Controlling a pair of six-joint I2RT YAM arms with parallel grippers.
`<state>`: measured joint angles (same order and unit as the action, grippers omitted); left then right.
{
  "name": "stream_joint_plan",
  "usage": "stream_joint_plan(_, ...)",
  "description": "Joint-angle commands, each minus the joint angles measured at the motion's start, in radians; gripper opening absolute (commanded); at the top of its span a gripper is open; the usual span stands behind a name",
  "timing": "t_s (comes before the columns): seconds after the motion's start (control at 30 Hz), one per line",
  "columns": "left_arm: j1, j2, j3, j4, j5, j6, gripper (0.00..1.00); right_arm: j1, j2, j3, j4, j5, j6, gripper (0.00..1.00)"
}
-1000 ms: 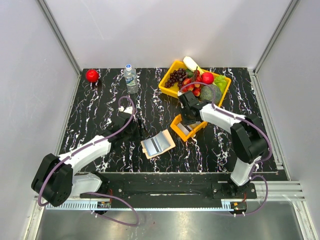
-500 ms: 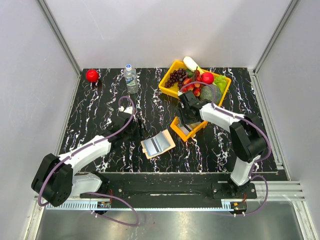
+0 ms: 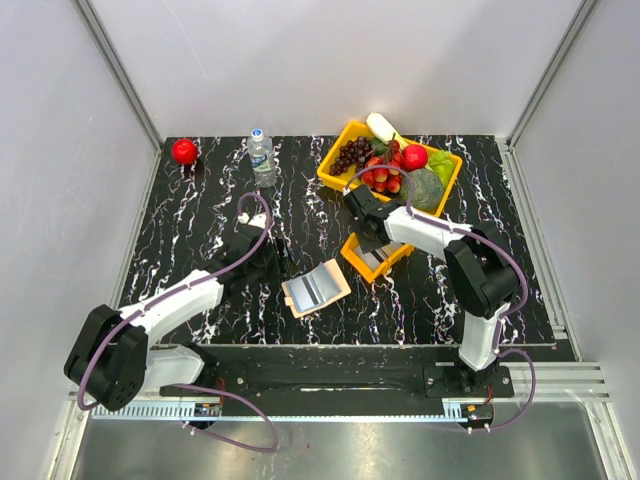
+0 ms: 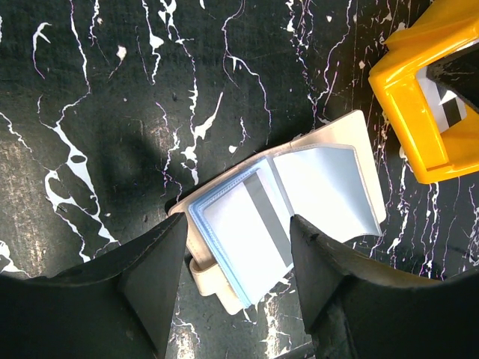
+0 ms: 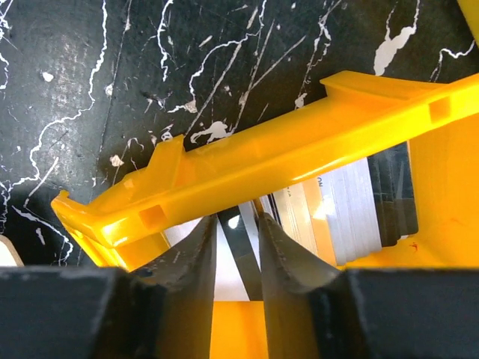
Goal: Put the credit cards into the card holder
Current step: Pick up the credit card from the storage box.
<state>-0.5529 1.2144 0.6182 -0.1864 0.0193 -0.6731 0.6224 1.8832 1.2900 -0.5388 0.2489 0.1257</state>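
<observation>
The tan card holder (image 3: 315, 287) lies open on the black table. In the left wrist view the card holder (image 4: 329, 187) shows greyish sleeves, and one white card with a grey stripe (image 4: 251, 224) sits in its left sleeve. My left gripper (image 4: 238, 250) is open and empty, hovering over the holder's left half; in the top view it (image 3: 281, 262) is just left of the holder. Several credit cards (image 5: 352, 209) lean in the small orange tray (image 5: 247, 168). My right gripper (image 5: 238, 235) reaches into the tray (image 3: 377, 256). Its jaws stand a narrow gap apart around a card with a black stripe (image 5: 241, 250).
A large yellow bin (image 3: 392, 165) of fruit and vegetables stands behind the small tray. A water bottle (image 3: 262, 157) stands at the back centre and a red apple (image 3: 184, 151) at the back left. The small tray's corner (image 4: 423, 97) lies right of the holder.
My right gripper has shifted a little to the left and towards the back over the small tray. The left arm and the card holder have not moved.
</observation>
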Motion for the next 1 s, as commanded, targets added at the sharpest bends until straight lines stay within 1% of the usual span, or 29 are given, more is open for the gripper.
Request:
stream_joint_plan(0.0,-0.002,0.011,0.020,0.036,0.018,0.012,0.61,-0.003,0.030,0.009,-0.020,0.066,-0.001,0.26)
stream_joint_plan(0.03,-0.004,0.014,0.021,0.038,0.018,0.013,0.61,-0.004,0.033,0.009,-0.020,0.069,-0.003,0.23)
stream_joint_plan(0.13,-0.004,0.022,0.023,0.036,0.021,0.015,0.61,-0.004,0.030,0.003,-0.018,0.072,0.000,0.10)
stream_joint_plan(0.2,-0.004,0.027,0.025,0.038,0.025,0.015,0.61,-0.004,0.025,0.003,-0.018,0.063,0.002,0.06)
stream_joint_plan(0.23,-0.004,0.027,0.022,0.038,0.025,0.015,0.61,-0.004,0.019,0.002,-0.018,0.052,0.002,0.00)
stream_joint_plan(0.47,-0.002,0.023,0.018,0.039,0.025,0.014,0.61,-0.004,-0.055,-0.020,0.010,-0.074,-0.009,0.00)
stream_joint_plan(0.77,-0.002,0.027,0.018,0.044,0.030,0.014,0.61,-0.046,-0.134,-0.052,0.033,-0.302,0.017,0.00)
stream_joint_plan(0.97,-0.004,0.030,0.015,0.053,0.037,0.010,0.61,-0.058,-0.160,-0.066,0.020,-0.379,0.018,0.00)
